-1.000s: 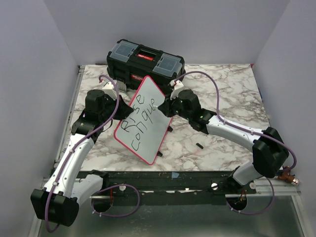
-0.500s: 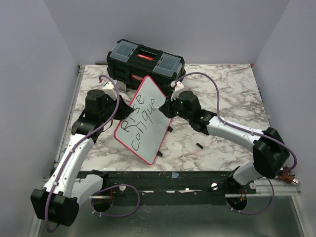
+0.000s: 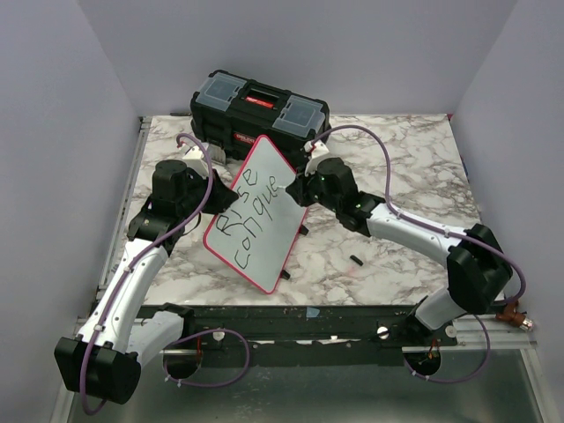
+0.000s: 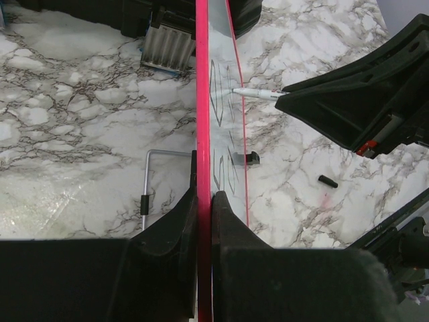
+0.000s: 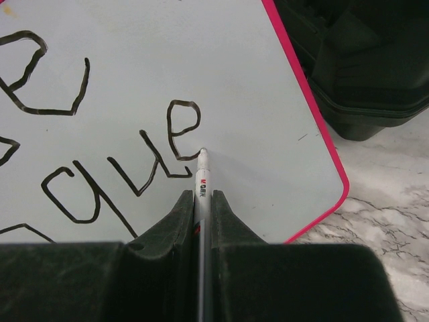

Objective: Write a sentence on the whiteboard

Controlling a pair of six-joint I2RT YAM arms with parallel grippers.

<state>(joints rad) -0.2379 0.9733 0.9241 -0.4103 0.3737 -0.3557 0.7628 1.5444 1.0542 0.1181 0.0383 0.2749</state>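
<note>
The whiteboard point(image 3: 264, 231), white with a pink-red rim, stands tilted on its lower corner in mid-table. My left gripper point(image 3: 218, 196) is shut on its left edge; in the left wrist view the board runs edge-on point(image 4: 202, 121) between the left gripper's point(image 4: 203, 201) fingers. The sentence point(image 3: 251, 210) reads "Rise" over "conque" in black. My right gripper point(image 3: 298, 187) is shut on a thin white marker point(image 5: 202, 176). The marker's tip touches the board just right of the last "e" point(image 5: 182, 127). The marker point(image 4: 258, 93) also shows in the left wrist view.
A black toolbox point(image 3: 260, 107) with red labels stands right behind the board. A black marker cap point(image 3: 356, 260) lies on the marble to the right, and a small black piece point(image 3: 304, 230) sits by the board's right edge. A bent metal rod point(image 4: 149, 176) lies left of the board.
The right arm has edged slightly left and up, carrying the marker along the second line. The board and left arm have stayed still.
</note>
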